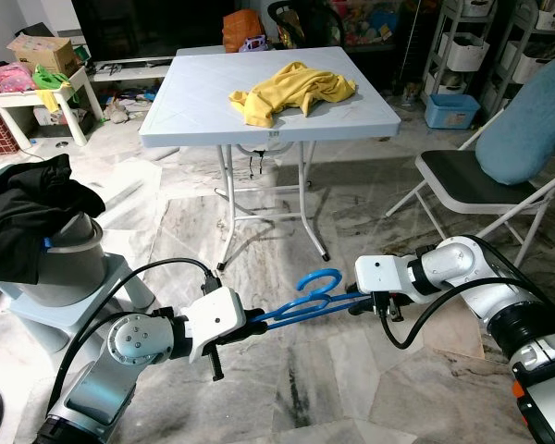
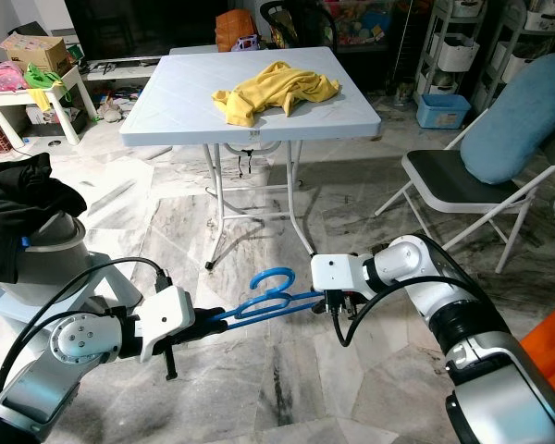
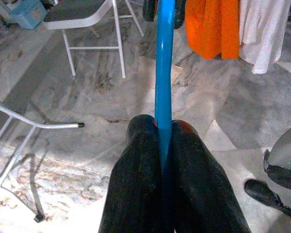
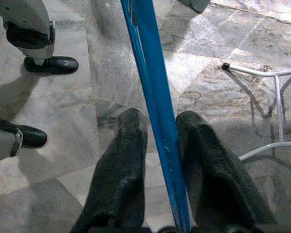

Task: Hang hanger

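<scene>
Left eye view: blue hanger (image 1: 305, 298) held low over the marble floor (image 1: 333, 379), stretched between both arms in front of the body; left gripper (image 1: 255, 320) clamped on one end of the hanger, fingers (image 3: 140, 179) pressed tight against the blue bar in the left wrist view; right gripper (image 1: 363, 300) at the other end, beside the hook; in the right wrist view, right fingers (image 4: 121, 170) parted a little around the blue bar, the bar lying against one finger with a gap to the other; hook of the hanger curled upward between the two wrists. Beyond the hanger, white folding surface (image 1: 213, 102) with a yellow garment (image 1: 291, 91) crumpled on top; folding chair (image 1: 462, 180) to the right with a blue cushion (image 1: 527, 129) leaning on its back; dark clothing (image 1: 23, 217) heaped over a grey bin (image 1: 69, 259) at left; orange and white garments (image 3: 233, 29) hanging at the top of the left wrist view; shelving and toys cluttered along the far wall.
</scene>
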Controlling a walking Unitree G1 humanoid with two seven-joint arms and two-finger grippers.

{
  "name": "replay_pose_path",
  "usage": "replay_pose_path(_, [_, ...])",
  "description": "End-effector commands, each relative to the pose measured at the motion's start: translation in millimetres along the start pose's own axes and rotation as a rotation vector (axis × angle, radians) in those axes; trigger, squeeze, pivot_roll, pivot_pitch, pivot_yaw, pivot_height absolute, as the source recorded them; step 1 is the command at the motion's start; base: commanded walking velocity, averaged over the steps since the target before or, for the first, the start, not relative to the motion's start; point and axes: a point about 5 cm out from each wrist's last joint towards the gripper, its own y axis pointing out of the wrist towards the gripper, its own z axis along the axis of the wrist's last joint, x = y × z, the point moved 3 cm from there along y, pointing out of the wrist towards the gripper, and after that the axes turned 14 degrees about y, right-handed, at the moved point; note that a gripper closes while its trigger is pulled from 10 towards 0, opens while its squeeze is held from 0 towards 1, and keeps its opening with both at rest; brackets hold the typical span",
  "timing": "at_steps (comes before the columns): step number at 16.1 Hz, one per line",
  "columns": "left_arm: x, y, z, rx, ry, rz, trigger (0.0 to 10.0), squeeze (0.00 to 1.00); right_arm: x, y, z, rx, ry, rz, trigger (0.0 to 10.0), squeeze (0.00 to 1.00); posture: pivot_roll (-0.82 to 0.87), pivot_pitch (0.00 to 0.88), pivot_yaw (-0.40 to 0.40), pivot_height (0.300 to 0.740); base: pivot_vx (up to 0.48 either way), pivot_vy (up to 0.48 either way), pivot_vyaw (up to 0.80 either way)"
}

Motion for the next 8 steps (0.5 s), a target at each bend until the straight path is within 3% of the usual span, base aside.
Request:
replay_pose_path(1, [-5.7, 0.7, 2.8, 0.002, 0.027, 0.014, 10.0, 0.00, -3.0, 0.2, 0.5, 0.005, 0.000, 0.027, 0.0, 0.00, 0.01, 0.000, 0.034, 0.740, 0.000, 0.000, 0.00])
replay_pose_path(7, [-5.3, 2.6, 3.0, 0.005, 0.027, 0.022, 10.0, 0.00, -6.2, 1.3, -1.8, 0.012, 0.015, 0.039, 0.0, 0.00, 0.01, 0.000, 0.035, 0.740, 0.000, 0.000, 0.00])
replay_pose_path(8, [-6.0, 3.9, 1.6, 0.010, -0.008, 0.048, 10.0, 0.00, -6.8, 1.4, -2.4, 0.015, 0.020, 0.040, 0.0, 0.00, 0.01, 0.000, 0.034, 0.740, 0.000, 0.000, 0.00])
